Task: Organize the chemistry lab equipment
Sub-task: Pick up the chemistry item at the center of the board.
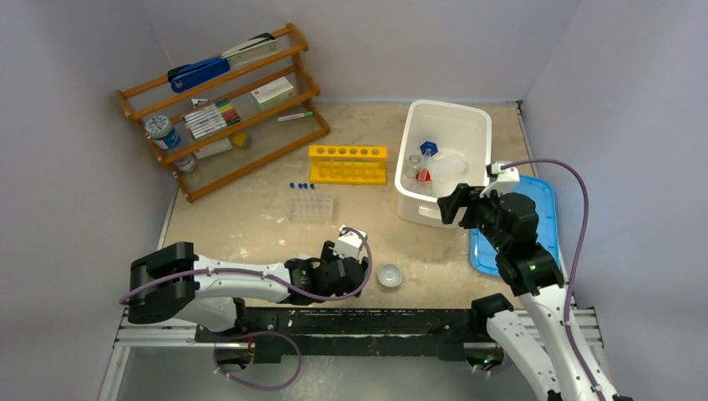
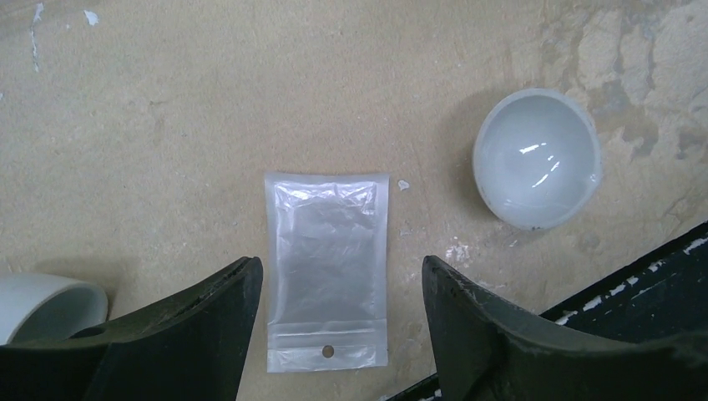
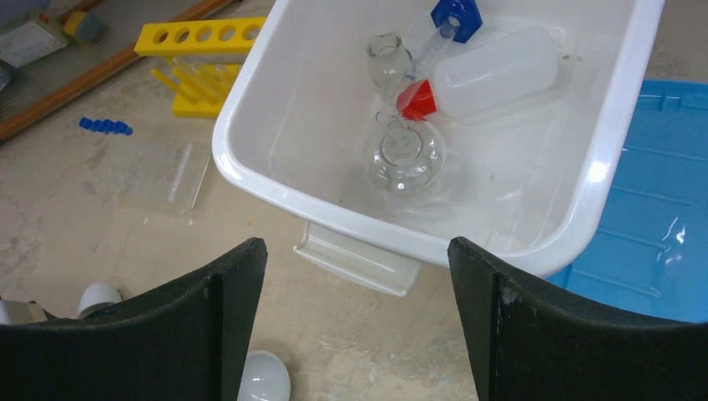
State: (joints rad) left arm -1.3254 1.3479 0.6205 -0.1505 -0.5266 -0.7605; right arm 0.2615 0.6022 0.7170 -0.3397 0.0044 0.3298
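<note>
A beige table (image 1: 250,234) sits between pale walls (image 1: 417,42). At 1 o'clock a white bin (image 1: 480,125) holds the squeeze bottle (image 3: 493,71) and glass flasks (image 3: 407,154); the yellow rack (image 1: 347,164) stands near 12. The left gripper (image 2: 342,276), fingers apart, hovers over a flat plastic pouch (image 2: 327,242), with a small dish (image 2: 537,159) at its 2 o'clock. The right gripper (image 3: 357,251), likewise spread and empty, faces the bin.

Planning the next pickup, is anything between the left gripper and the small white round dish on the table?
Nothing visible. The small white round dish sits on bare table beside the left gripper, whose open jaws hover over a flat clear plastic bag.
</note>
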